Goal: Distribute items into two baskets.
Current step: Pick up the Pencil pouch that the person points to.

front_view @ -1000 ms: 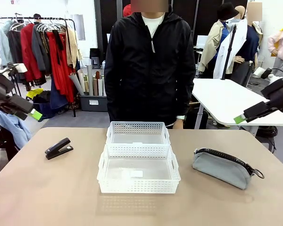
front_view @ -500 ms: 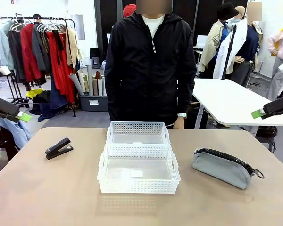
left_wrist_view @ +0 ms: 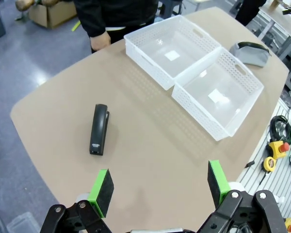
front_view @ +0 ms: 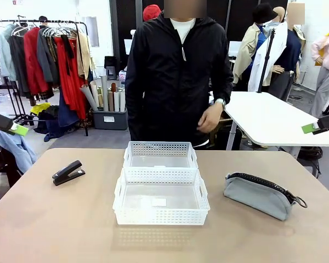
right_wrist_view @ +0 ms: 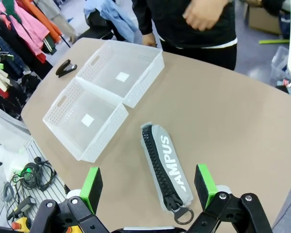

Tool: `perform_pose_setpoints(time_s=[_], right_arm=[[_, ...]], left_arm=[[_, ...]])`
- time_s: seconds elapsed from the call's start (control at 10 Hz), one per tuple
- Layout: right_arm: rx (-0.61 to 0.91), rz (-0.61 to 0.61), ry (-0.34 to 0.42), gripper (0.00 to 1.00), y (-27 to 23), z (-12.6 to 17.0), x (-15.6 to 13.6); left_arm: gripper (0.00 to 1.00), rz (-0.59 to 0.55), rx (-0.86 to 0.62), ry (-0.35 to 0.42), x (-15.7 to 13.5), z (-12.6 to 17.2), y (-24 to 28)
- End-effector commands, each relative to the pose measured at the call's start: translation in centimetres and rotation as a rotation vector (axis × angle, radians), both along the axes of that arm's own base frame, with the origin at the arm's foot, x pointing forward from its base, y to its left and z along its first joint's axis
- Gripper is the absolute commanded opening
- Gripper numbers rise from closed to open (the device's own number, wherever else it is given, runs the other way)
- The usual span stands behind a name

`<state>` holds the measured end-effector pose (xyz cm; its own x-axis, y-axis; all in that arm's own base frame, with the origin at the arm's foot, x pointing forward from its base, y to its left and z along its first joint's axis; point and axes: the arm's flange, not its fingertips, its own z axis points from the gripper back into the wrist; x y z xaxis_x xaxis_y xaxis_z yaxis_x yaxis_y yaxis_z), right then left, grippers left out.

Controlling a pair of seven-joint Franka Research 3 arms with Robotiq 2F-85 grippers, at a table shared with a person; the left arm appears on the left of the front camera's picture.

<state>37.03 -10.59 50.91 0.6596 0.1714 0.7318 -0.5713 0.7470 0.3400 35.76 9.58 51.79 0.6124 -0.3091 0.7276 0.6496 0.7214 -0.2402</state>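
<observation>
A black stapler (front_view: 68, 172) lies on the table's left side, also in the left wrist view (left_wrist_view: 99, 129) and far off in the right wrist view (right_wrist_view: 64, 68). The grey zippered pouch (front_view: 260, 194) (right_wrist_view: 166, 162) (left_wrist_view: 250, 52) rests on the right. Two white baskets stand end to end at mid-table: the larger near one (front_view: 160, 216) (left_wrist_view: 203, 121) (right_wrist_view: 104, 141) and the far one (front_view: 160, 148) (left_wrist_view: 143, 63) (right_wrist_view: 143, 85), nothing inside either. My left gripper (front_view: 16, 129) (left_wrist_view: 159, 187) hangs open high off the left edge. My right gripper (front_view: 312, 127) (right_wrist_view: 148, 186) is open, high above the pouch's side.
A person in a black jacket stands at the far edge, one hand (front_view: 210, 118) (right_wrist_view: 203, 14) raised before the body, the other hand (left_wrist_view: 101, 41) low by the table. The brown table (front_view: 55, 230) has free room around the baskets. A white table (front_view: 263, 118) stands behind on the right.
Both grippers have drawn back outward to the picture's edges. The person has shifted slightly right and lifted a hand up from the table edge.
</observation>
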Motion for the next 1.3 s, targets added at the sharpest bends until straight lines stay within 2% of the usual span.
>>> perform_pose_setpoints(time_s=[0.0,0.4,0.6,1.2], right_arm=[[0.01,0.018,-0.041,1.0,0.37,-0.43,-0.75],[0.0,0.025,-0.063,1.0,0.39,-0.35,-0.76],[-0.012,0.005,-0.023,1.0,0.27,0.23,-0.48],[-0.012,0.005,-0.023,1.0,0.27,0.23,-0.48]], left_arm=[[1.0,-0.022,-0.006,-0.029,-0.24,-0.57,-0.32],[1.0,-0.043,0.018,-0.084,-0.06,-0.39,-0.64],[1.0,-0.065,0.014,-0.06,0.04,-0.38,-0.73],[1.0,-0.04,0.024,-0.047,0.04,0.22,-0.62]])
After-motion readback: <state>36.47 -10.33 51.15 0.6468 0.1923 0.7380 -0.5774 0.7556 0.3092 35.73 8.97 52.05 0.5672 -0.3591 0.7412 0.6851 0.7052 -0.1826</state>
